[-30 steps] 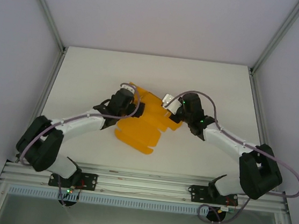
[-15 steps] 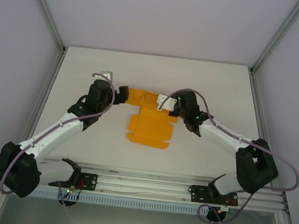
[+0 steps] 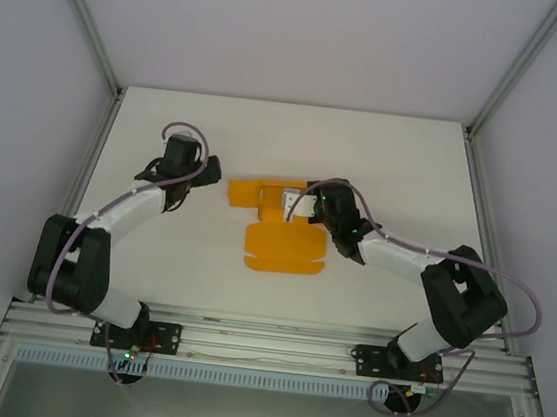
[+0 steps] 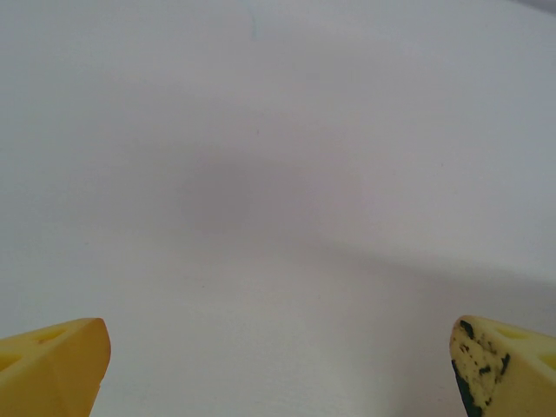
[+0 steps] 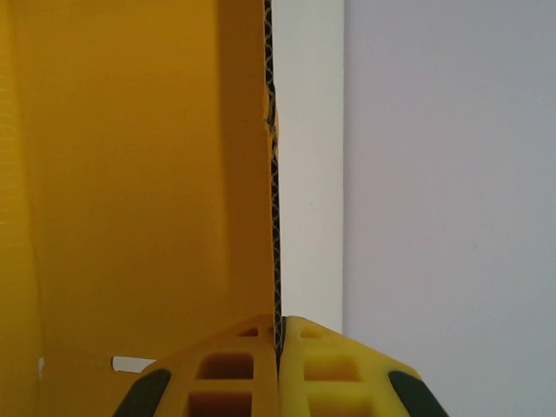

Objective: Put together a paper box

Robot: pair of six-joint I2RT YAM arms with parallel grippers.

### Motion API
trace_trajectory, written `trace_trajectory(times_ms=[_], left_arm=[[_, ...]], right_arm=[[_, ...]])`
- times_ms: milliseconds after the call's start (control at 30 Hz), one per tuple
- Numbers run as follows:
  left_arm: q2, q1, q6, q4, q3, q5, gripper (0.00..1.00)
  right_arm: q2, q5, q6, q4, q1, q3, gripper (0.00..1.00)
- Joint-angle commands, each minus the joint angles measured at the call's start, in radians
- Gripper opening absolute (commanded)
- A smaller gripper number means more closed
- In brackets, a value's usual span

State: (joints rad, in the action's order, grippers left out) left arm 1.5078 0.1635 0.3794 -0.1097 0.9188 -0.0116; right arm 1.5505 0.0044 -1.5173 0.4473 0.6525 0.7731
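Paper box [image 3: 282, 249] is seen mid-frame in the top view as a partly folded orange die-cut sheet with its upper part raised off the white table [image 3: 395, 161]. A wide panel with rounded corners is at the lower part, and narrower flaps are at the upper left.

The right pincer [image 3: 307, 185] is placed on the sheet's upper right part, with its arm coming in from the right of the frame. In the right wrist view the right pincer [image 5: 278, 365] is seen pressed together on a thin edge of the paper box [image 5: 130, 174]. The corrugated edge runs straight up the frame from between the yellow fingers [image 5: 217, 373]. The orange face is on the left half, and a strip of white table is just right of the edge.

The left pincer [image 3: 210, 173] is located left of the sheet in the top view, near it but apart. In the left wrist view the left pincer [image 4: 278, 373] is spread wide. Its yellow fingertips [image 4: 52, 369] are at the lower corners, with bare table seen between them.
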Motion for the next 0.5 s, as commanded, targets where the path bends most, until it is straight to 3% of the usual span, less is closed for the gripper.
trace_trajectory(times_ms=[0, 167, 467], left_arm=[[0.061, -0.001, -0.041, 0.052, 0.039, -0.063, 1.0], [0.123, 0.009, -0.106, 0.067, 0.04, -0.181, 0.96], [-0.029, 0.083, -0.142, 0.181, -0.135, -0.262, 0.96]], right_arm=[[0.017, 0.04, -0.024, 0.132, 0.015, -0.014, 0.0], [0.011, 0.03, 0.046, 0.073, 0.019, 0.002, 0.0], [0.035, 0.046, 0.062, 0.092, 0.024, 0.015, 0.0]])
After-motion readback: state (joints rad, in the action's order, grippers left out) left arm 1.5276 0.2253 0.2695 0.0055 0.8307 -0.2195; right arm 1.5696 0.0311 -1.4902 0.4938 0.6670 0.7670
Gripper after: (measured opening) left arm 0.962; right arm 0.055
